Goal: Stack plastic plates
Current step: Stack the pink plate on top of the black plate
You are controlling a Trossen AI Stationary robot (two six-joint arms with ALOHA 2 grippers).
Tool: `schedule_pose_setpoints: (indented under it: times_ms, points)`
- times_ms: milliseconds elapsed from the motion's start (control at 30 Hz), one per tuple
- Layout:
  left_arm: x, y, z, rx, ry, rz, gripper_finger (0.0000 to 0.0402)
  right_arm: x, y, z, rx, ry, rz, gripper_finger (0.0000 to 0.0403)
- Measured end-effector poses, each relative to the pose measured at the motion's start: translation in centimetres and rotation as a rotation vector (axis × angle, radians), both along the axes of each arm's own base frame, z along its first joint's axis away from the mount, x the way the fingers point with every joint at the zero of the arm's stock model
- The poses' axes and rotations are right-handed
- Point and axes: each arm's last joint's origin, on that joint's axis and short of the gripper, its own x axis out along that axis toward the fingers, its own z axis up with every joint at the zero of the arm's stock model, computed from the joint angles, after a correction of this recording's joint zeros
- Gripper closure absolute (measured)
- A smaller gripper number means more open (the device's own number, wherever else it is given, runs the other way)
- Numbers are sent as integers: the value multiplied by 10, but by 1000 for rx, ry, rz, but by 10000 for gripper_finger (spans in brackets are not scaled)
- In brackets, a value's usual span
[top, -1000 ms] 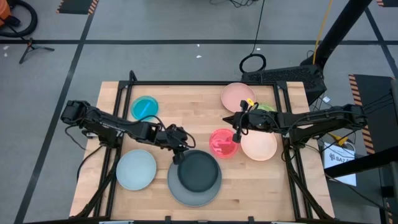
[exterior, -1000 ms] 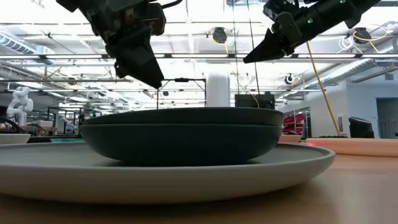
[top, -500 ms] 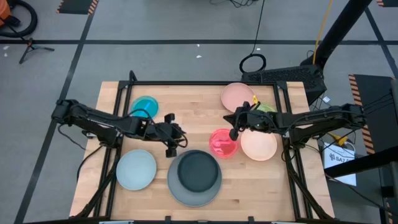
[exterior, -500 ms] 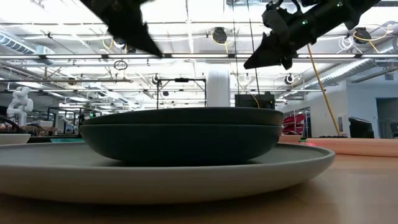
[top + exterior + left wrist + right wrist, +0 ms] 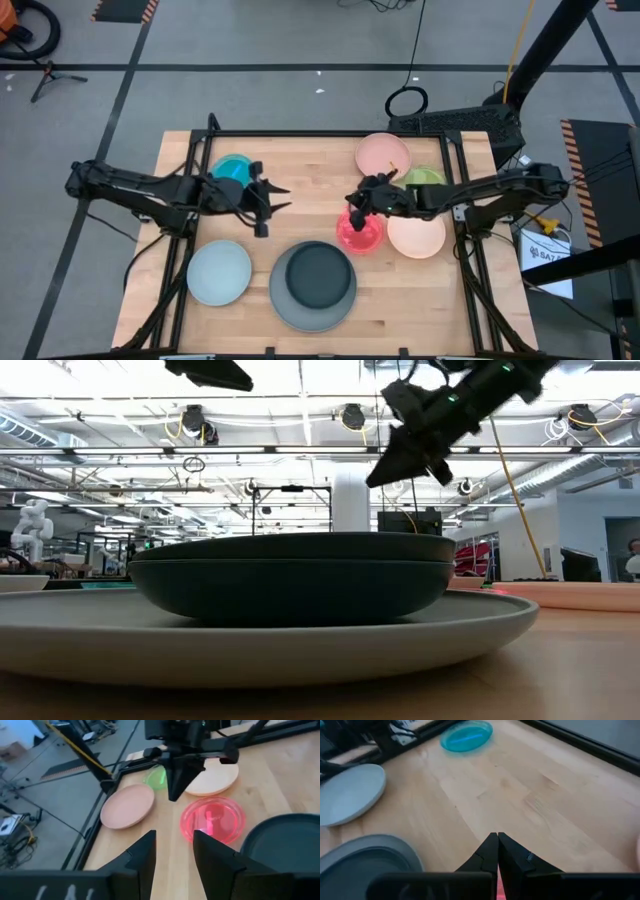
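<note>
**Navy plates nested on the grey plate, both grippers empty**

I see the navy plates [image 5: 320, 273] stacked on the large grey plate [image 5: 285, 308] at the table's near edge. Only my low view shows two navy rims. The left gripper [image 5: 275, 196], fingers spread, hovers near the teal plate [image 5: 233, 171]. The right gripper [image 5: 349, 203], fingers pressed together, hangs over the red-pink plate [image 5: 358, 231].

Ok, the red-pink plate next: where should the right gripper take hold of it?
Probably the rim. The red-pink plate lies flat and shallow on the table, so only its raised edge offers a pinch. The right gripper, fingers shut, hangs at its far-left edge; open it and come down there. The peach plate crowds the right side.
</note>
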Motion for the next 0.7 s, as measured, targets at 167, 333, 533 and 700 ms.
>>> schedule_pose_setpoints:
  times_ms: [167, 333, 533, 700]
  points:
    - [-23, 3, -20, -52, -42, 19, 266, 18, -14, 19, 40, 183, -85, 401]
    - [-45, 8, -17, -58, -158, 32, 266, 23, -41, 28, 105, 416, -238, 401]
    - [-62, 13, -10, -112, -195, 81, 266, 18, -91, 14, 228, 594, -404, 398]
    - [-63, 13, -15, -116, -148, 87, 266, 15, -122, -8, 355, 653, -426, 351]
